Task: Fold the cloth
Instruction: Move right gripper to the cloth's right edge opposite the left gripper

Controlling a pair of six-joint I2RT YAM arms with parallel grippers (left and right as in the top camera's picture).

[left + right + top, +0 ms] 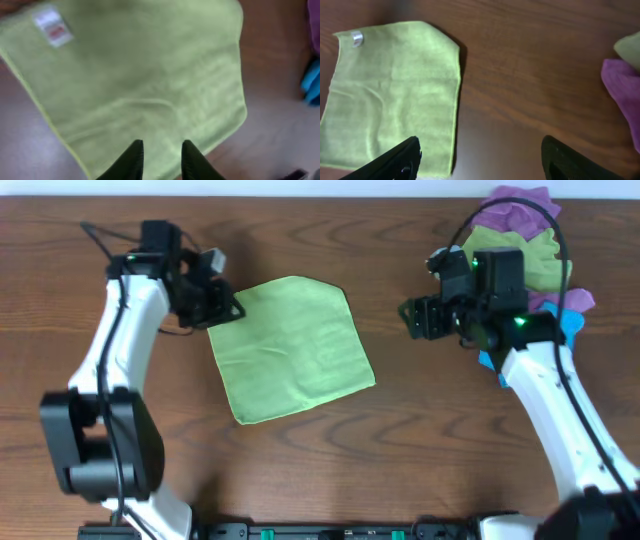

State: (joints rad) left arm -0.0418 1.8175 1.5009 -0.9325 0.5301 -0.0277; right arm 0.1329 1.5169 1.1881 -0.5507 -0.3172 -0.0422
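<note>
Wood-grain table [420, 450] carries a lime-green microfibre cloth [292, 348], spread flat at centre-left, ready for folding. The left gripper [225, 308] hovers high over the cloth, fingers narrowly apart, seemingly not yet pinching. The right gripper [412, 320] hovers well aside, jaws wide, beside a heap of purple, green and blue cloths [520, 230].
</note>
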